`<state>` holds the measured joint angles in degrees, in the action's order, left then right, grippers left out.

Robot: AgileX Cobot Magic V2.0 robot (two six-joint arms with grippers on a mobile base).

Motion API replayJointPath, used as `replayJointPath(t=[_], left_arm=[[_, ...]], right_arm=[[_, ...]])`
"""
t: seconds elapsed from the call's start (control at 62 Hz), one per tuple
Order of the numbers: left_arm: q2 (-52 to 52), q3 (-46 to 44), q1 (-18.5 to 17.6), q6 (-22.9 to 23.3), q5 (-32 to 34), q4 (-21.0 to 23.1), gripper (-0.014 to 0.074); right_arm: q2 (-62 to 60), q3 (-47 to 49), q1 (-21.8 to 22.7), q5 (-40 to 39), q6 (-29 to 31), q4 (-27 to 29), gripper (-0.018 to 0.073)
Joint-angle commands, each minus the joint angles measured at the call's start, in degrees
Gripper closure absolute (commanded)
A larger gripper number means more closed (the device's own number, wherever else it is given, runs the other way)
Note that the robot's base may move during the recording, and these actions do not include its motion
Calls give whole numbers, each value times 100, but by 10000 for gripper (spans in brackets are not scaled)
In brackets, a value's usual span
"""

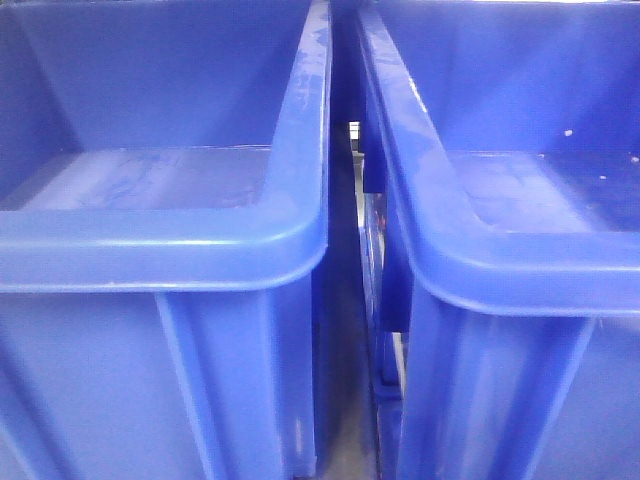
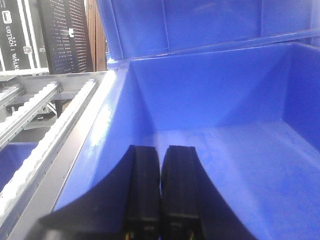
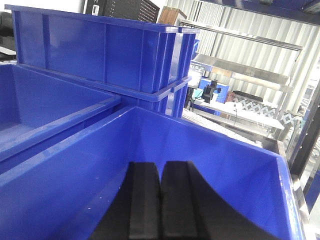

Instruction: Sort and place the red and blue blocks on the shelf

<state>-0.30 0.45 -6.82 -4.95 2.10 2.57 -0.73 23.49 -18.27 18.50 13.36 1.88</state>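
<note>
closed fingers (image 2: 160, 195) above blue bins (image 1: 300, 240)

roller rack (image 2: 45, 125) | black perforated panel (image 2: 65, 35) | corrugated wall (image 3: 260, 40)

Right gripper (image 3: 160, 200) low in frame, black fingers (image 3: 144, 200) pressed together, poised above a blue bin (image 3: 220, 155), second blue bin (image 3: 45, 105) alongside, blue crate (image 3: 100, 50) behind, metal shelving (image 3: 240, 70) beyond

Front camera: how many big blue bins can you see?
2. The left bin fills the left side and the right bin fills the right, with a narrow gap between them. More may be hidden beyond the picture.
</note>
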Motion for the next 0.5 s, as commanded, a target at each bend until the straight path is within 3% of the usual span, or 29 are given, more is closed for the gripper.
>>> replayJointPath(t=[0.0, 0.484], left_arm=[[-111, 206, -18, 11, 451, 49, 512], [-111, 206, -18, 11, 451, 49, 512]], right_arm=[[-94, 183, 22, -489, 38, -49, 508], [-94, 78, 22, -433, 38, -71, 508]])
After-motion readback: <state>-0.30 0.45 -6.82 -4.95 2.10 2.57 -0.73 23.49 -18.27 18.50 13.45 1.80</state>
